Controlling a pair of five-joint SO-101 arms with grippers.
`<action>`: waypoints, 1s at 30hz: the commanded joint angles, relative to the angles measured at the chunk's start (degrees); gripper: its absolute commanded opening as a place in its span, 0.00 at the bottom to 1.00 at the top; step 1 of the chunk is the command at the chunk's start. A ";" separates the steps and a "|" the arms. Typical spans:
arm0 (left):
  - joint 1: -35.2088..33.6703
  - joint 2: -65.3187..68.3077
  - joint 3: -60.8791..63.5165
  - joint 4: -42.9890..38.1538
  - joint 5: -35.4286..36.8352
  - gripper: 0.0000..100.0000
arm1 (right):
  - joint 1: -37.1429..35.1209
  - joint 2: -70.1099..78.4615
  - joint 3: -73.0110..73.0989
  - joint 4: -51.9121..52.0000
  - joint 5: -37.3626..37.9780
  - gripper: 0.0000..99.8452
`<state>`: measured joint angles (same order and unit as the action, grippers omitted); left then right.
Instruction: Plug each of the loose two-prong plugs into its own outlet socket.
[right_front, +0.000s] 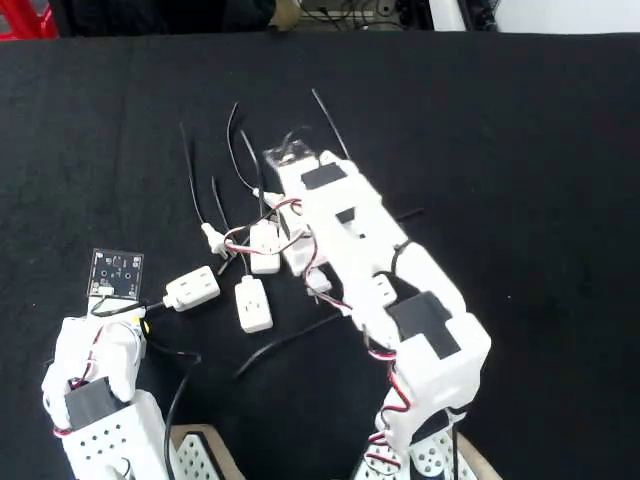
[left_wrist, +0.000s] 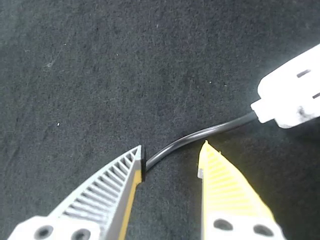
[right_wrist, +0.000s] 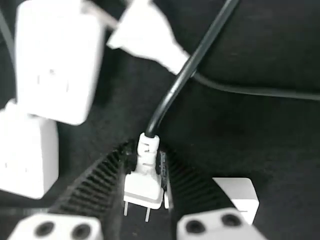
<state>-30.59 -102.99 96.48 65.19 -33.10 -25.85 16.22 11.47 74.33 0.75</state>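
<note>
Clamping a small white plastic two-prong plug (right_wrist: 144, 186) by its flat sides, the right gripper (right_wrist: 145, 155) was drawn narrow around it. The bare prongs pointed back toward the wrist, and the plug's round black cord (right_wrist: 182, 80) ran away over the black cloth table (right_front: 520, 150). A white block-shaped outlet socket (right_wrist: 55, 60) lay just beside the held plug, with a second loose white plug (right_wrist: 142, 35) near it.

The left gripper (left_wrist: 172, 150) stood half open and gripped nothing. Its tips sat either side of a thin black cable (left_wrist: 200, 135) that led to a separate white outlet socket (left_wrist: 292, 95).

The held plug looked light, hard and smooth, so it was likely slippery, and the stiff cord would probably tug it askew. Holding the body just behind the prongs seemed soundest. The sockets looked light enough to slide when pushed, so one would want bracing on its body.
</note>
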 joint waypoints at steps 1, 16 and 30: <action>0.31 -0.09 0.92 0.26 -0.44 0.19 | -1.85 -4.79 -2.86 5.80 3.52 0.01; 0.31 -0.09 0.92 0.26 -0.44 0.19 | 1.76 -69.76 37.32 -13.80 6.51 0.01; 0.31 -0.09 0.92 0.26 -0.44 0.19 | -4.66 -81.54 54.55 -29.80 7.21 0.04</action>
<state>-30.59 -102.99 96.48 65.19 -33.10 -29.89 -68.09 62.99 53.41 7.25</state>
